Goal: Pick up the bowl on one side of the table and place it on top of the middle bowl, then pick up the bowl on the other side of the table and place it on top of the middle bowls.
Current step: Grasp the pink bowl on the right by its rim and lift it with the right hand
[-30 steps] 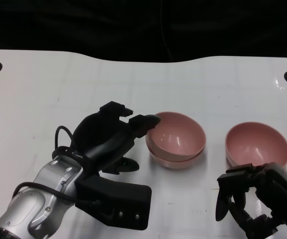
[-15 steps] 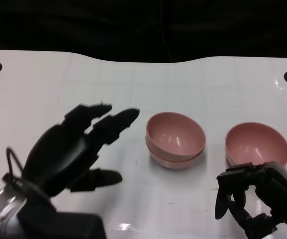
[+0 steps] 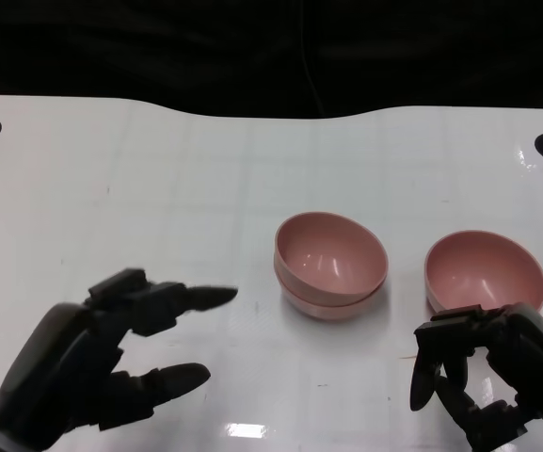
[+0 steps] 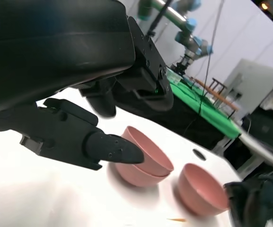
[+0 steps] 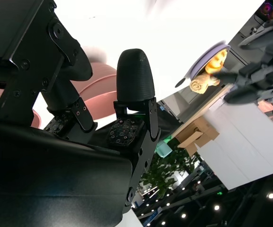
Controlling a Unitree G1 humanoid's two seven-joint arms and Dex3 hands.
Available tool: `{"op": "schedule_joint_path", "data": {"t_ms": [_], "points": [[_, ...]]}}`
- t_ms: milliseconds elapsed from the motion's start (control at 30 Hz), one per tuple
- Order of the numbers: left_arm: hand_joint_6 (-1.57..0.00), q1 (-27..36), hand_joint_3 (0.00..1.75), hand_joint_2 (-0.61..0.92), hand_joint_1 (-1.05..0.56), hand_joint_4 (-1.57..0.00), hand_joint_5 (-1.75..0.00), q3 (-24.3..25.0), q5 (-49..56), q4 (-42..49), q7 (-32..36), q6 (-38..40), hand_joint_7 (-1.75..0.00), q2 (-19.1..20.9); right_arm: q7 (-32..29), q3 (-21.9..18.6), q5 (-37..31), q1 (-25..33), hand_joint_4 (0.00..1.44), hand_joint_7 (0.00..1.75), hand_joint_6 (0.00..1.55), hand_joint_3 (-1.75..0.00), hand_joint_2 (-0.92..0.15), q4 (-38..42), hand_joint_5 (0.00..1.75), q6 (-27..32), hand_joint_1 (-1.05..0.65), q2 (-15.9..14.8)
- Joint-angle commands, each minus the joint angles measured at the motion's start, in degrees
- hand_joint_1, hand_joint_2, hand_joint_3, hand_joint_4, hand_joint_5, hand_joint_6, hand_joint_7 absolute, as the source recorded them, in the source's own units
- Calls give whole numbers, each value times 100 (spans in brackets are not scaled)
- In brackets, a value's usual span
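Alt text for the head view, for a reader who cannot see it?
Two pink bowls sit stacked mid-table, a third pink bowl to their right. The open left hand hovers at lower left; the right hand sits just below the single bowl.

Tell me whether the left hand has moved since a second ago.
Yes. The left hand has drawn back from the stacked middle bowls, toward the table's near edge; it is empty with fingers spread.

Looking like a robotics lab or exhibition hall: a teal-jointed robot arm (image 4: 183, 19) standing over a green-topped table (image 4: 200, 101), a plain white work table (image 3: 252, 160), ceiling spotlights (image 5: 216, 207) glowing above white partition walls (image 5: 240, 142) and potted greenery (image 5: 162, 172).
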Motion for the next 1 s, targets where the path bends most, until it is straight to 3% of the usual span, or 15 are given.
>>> {"op": "schedule_joint_path", "data": {"t_ms": [33, 67, 133, 267, 400, 500, 533, 567, 633, 667, 833, 1000], "points": [[-79, 223, 50, 74, 1, -70, -129, 106, -303, 78, 4, -159, -73, -223, -62, -88, 120, 2, 96, 121, 97, -161, -10, 47, 167, -71, 26, -32], [-85, 270, 85, 58, 6, -79, -135, 116, -326, 179, 60, -230, -83, -327, -101, -116, 131, 1, 97, 120, 97, -160, -10, 72, 165, -107, 26, -18], [-91, 283, 130, 41, 11, -90, -152, 126, -327, 349, 86, -332, -110, -478, -174, -182, 91, 27, 95, 111, 93, -151, -15, 46, 156, -80, 22, 2], [-90, 197, 153, 28, 11, -93, -162, 115, -177, 647, 57, -512, -136, -657, -382, -352, -96, 128, 85, 87, 83, -133, -20, -209, 131, 125, 15, 38], [-89, 173, 157, 25, 11, -93, -165, 125, -65, 699, 14, -531, -141, -738, -426, -459, -198, 328, 68, 66, 70, -114, -27, -679, 107, 677, 4, 103], [-89, 171, 158, 24, 11, -92, -166, 141, -46, 704, -1, -536, -142, -762, -427, -451, -214, 380, 66, 61, 69, -110, -30, -819, 101, 840, 2, 111], [-89, 178, 158, 24, 11, -92, -166, 146, 5, 690, -1, -514, -142, -753, -456, -552, -548, 493, 66, 60, 69, -109, -30, -1197, 101, 1309, 2, 143], [-88, 184, 158, 24, 11, -91, -166, 150, 44, 680, -2, -497, -141, -748, -476, -624, -805, 582, 44, 48, 51, -66, -52, -1496, 89, 1682, -20, 170], [-88, 173, 158, 24, 10, -91, -167, 151, 56, 727, -14, -535, -141, -743, -550, -726, -1256, 726, 30, 36, 41, -22, -73, -2006, 80, 2324, -34, 263], [-88, 169, 158, 24, 10, -91, -167, 151, 50, 744, -18, -552, -140, -745, -565, -719, -1332, 755, 26, 33, 39, -12, -77, -2116, 78, 2470, -37, 287], [-89, 134, 157, 22, 8, -91, -166, 171, 200, 815, 53, -669, -138, -744, -387, -654, -2115, 832, 18, 25, 35, -2, -80, -2669, 70, 3554, -46, 230], [-89, 115, 159, 22, 6, -92, -165, 179, 238, 835, 69, -691, -137, -796, -367, -542, -2438, 804, 18, 20, 35, 0, -79, -2750, 67, 3953, -47, 133]]}}
